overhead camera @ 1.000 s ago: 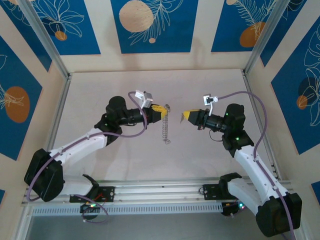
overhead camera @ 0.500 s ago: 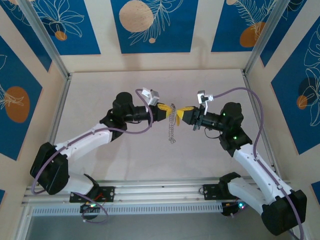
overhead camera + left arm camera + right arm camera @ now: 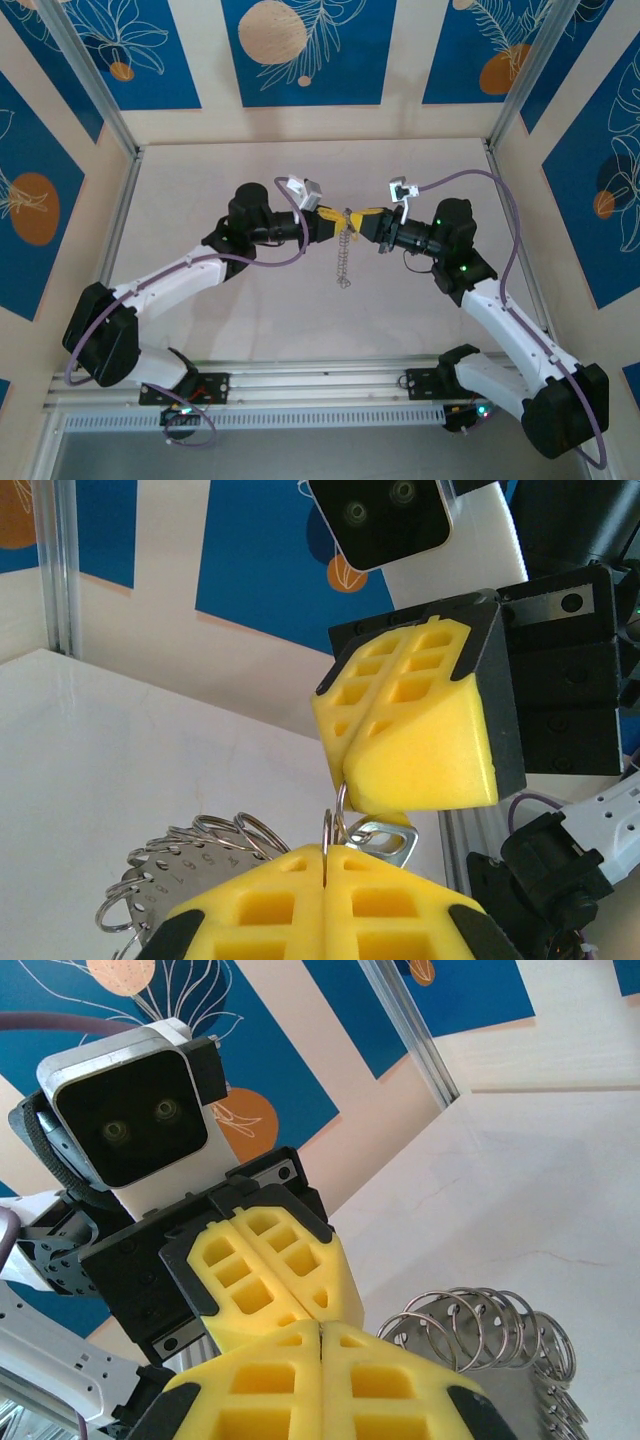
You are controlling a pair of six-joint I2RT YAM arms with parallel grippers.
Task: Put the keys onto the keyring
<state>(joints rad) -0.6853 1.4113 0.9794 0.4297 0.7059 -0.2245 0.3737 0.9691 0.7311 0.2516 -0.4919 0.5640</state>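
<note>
- Left gripper [image 3: 329,216] is pinching the keyring [image 3: 328,832] between shut fingers, anchoring it aloft.
- Right gripper [image 3: 366,217], likewise clamped, is nipping the same ring, likely prising a gap.
- Spare rings [image 3: 343,255] are dangling beneath.

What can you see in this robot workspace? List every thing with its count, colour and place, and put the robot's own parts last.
chain of silver metal rings: one, silver, hanging over the table centre from where the grippers meet.
small silver metal clip: one, silver, beside the pinched ring, between the two sets of fingertips.
white tabletop: one, white, under both arms.
blue wall panels with orange circles: several, blue, around the table.
left gripper: one, yellow fingers, shut on a ring of the chain.
right gripper: one, yellow fingers, shut, tip to tip with the left.
wrist cameras: two, white and black, above each gripper.
</note>
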